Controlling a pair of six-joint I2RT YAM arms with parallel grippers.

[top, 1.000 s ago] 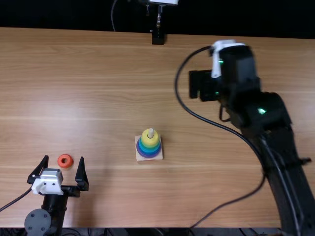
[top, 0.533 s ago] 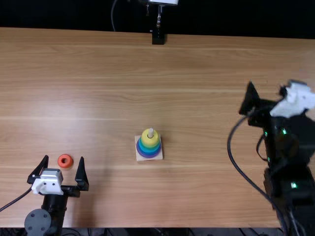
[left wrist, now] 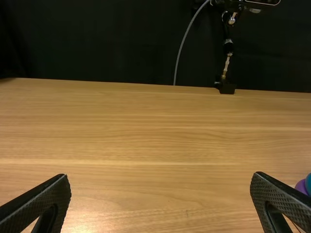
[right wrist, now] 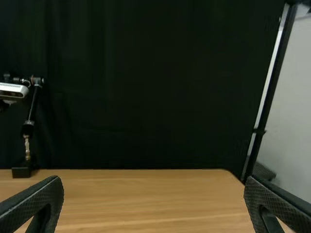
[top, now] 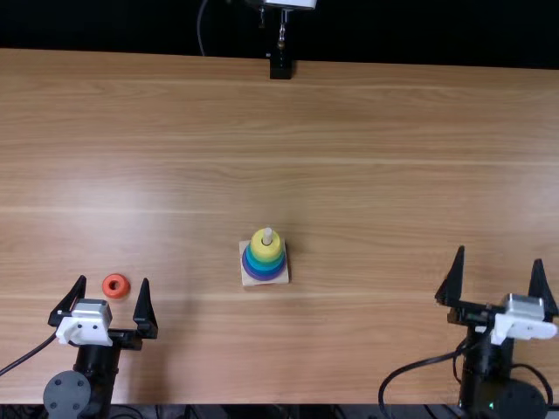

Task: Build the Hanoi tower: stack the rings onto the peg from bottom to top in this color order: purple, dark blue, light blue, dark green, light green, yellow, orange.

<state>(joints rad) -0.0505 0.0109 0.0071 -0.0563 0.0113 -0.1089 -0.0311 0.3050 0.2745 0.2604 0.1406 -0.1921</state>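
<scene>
In the top view my left gripper stands open at the lower left, the orange ring lying flat on the table between its spread fingers. The peg on its square wooden base holds a stack with the yellow ring uppermost, blue tones beneath and the purple ring lowest. My right gripper is open at the lower right, holding nothing. In the left wrist view the left gripper is wide apart beside the purple ring's edge. In the right wrist view the right gripper is open too.
A black camera stand rises at the table's far edge, before a dark curtain. A black cable curves over the table beside the right arm. The wooden table extends across the view.
My right arm has drawn back from the upper right of the table to the near right edge, its gripper now seen with fingers apart. The left arm, ring and stack have kept still.
</scene>
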